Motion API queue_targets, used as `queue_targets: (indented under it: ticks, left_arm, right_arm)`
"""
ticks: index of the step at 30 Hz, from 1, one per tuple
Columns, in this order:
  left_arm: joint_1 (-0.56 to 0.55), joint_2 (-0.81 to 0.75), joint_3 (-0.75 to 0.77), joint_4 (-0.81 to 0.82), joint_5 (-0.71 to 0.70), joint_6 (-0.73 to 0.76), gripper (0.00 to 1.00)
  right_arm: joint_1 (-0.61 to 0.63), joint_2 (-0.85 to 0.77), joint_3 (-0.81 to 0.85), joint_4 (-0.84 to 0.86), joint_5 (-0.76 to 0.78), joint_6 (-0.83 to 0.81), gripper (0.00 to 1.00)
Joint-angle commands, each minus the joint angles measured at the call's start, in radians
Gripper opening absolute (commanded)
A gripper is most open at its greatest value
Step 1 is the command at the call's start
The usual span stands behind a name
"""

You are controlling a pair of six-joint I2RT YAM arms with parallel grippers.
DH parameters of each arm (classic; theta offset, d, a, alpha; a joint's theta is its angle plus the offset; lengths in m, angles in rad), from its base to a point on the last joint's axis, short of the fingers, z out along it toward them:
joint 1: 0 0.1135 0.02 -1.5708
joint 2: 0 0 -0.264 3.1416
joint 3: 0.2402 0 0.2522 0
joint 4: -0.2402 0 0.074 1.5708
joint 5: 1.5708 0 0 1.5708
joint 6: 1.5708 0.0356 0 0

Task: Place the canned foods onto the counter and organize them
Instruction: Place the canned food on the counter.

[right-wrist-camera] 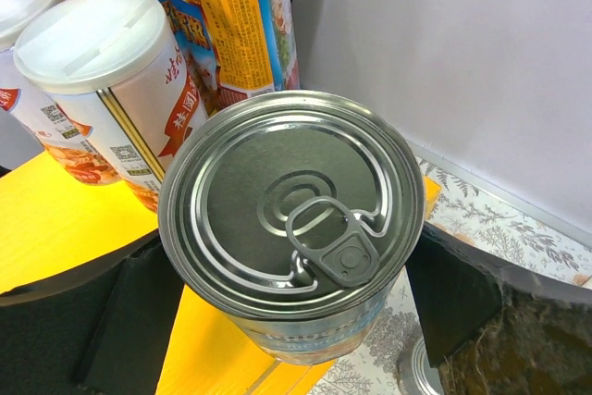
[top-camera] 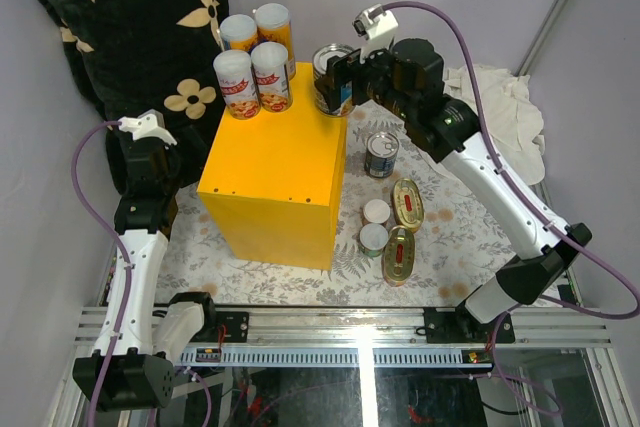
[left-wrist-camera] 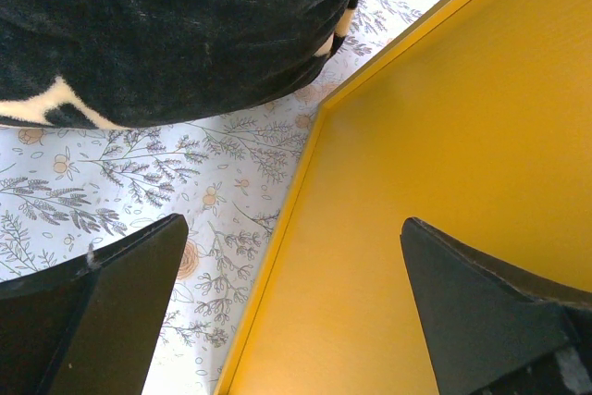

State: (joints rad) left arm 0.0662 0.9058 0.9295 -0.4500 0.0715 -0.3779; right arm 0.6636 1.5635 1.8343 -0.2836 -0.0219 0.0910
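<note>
The yellow counter carries several slim white-lidded cans at its back left. A wider silver-topped can stands on its back right corner, part of its base over the edge. My right gripper is open, one finger on each side of this can, close to its wall. On the mat to the right stand another silver-topped can, two small white-lidded cans and two oval gold tins. My left gripper is open and empty, beside the counter's left side.
A black flower-patterned pillow leans at the back left, close to my left arm. A crumpled white cloth lies at the back right. A floral mat covers the table. The slim cans stand just left of the right gripper.
</note>
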Motion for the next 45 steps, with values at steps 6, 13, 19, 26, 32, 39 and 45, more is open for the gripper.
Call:
queue_targets:
  ticks: [6, 13, 19, 26, 32, 39, 45]
  left_arm:
    - [-0.008, 0.0, -0.006, 0.022, 0.025, 0.017, 1.0]
    - [-0.006, 0.008, -0.002, 0.022, 0.026, 0.018, 1.0]
    - [-0.007, 0.013, 0.0, 0.022, 0.028, 0.017, 1.0]
    - [-0.007, 0.011, -0.001, 0.022, 0.027, 0.015, 1.0]
    - [-0.007, 0.007, -0.003, 0.021, 0.026, 0.016, 1.0]
    - [-0.007, 0.007, -0.003, 0.023, 0.031, 0.016, 1.0]
    - [-0.006, 0.005, -0.004, 0.022, 0.032, 0.014, 1.0]
  right_arm:
    - [-0.004, 0.054, 0.082, 0.158, -0.06, -0.015, 0.94]
    - [-0.004, 0.148, 0.194, 0.138, -0.077, -0.027, 1.0]
    - [-0.007, 0.124, 0.197, 0.185, -0.068, -0.037, 0.99]
    - [-0.01, 0.153, 0.274, 0.183, -0.093, -0.02, 0.99]
    - [-0.02, 0.025, 0.105, 0.272, -0.082, -0.003, 0.99]
    - [-0.03, -0.135, -0.163, 0.388, -0.114, 0.013, 0.98]
    - [-0.039, -0.083, -0.156, 0.392, -0.166, 0.019, 0.94]
